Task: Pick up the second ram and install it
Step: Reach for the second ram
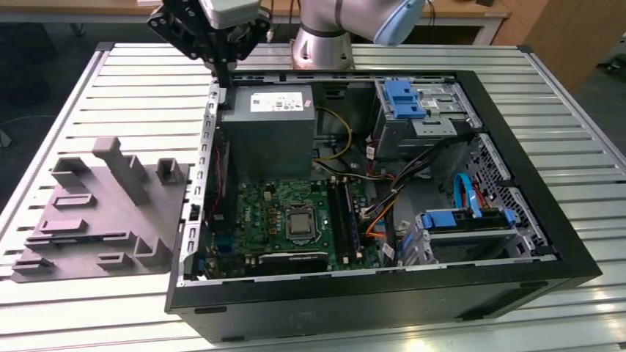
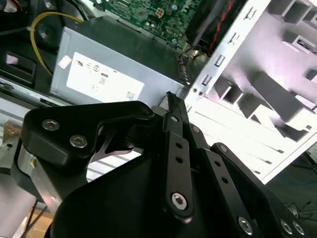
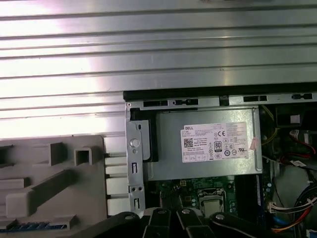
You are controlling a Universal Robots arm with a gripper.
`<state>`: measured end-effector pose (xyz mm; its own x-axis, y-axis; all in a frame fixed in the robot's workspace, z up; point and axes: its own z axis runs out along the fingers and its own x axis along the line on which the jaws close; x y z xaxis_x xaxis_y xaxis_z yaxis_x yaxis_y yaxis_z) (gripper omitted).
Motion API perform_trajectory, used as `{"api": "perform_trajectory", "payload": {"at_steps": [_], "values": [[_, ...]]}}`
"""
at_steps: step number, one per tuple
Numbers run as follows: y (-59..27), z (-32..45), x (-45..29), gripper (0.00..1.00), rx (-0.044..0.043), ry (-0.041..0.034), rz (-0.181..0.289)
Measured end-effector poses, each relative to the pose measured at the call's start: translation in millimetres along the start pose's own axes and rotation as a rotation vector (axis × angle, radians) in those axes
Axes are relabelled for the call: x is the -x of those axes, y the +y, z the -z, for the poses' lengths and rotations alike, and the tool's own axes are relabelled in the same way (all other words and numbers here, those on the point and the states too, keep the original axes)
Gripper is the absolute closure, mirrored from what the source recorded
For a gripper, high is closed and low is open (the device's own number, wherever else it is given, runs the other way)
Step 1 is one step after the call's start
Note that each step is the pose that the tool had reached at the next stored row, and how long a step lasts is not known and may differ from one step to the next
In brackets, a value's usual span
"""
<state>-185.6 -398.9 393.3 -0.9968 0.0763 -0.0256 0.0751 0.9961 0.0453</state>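
In the exterior view the gripper hangs over the far corner of the open computer case, just above the edge of the grey power supply. The green motherboard lies nearer, and a grey moulded holder sits on the slatted table at the exterior view's left. In the second wrist view the gripper has its jaws drawn together above the power supply, and I can make out nothing pinched between them. In the first wrist view a long, narrow blue strip, apparently the second ram, lies in the holder, well apart from the gripper.
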Motion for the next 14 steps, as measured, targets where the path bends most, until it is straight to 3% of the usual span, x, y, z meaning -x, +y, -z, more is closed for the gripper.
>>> {"api": "perform_trajectory", "payload": {"at_steps": [6, 7, 14], "values": [[-1.5, 0.6, -20.4, 0.9, 0.0001, -0.0007, 0.0], [-2.1, 0.7, -27.3, 0.9, 0.0001, -0.0009, 0.0], [-4.0, 1.4, -52.8, 0.9, 0.0002, -0.0017, 0.0]]}}
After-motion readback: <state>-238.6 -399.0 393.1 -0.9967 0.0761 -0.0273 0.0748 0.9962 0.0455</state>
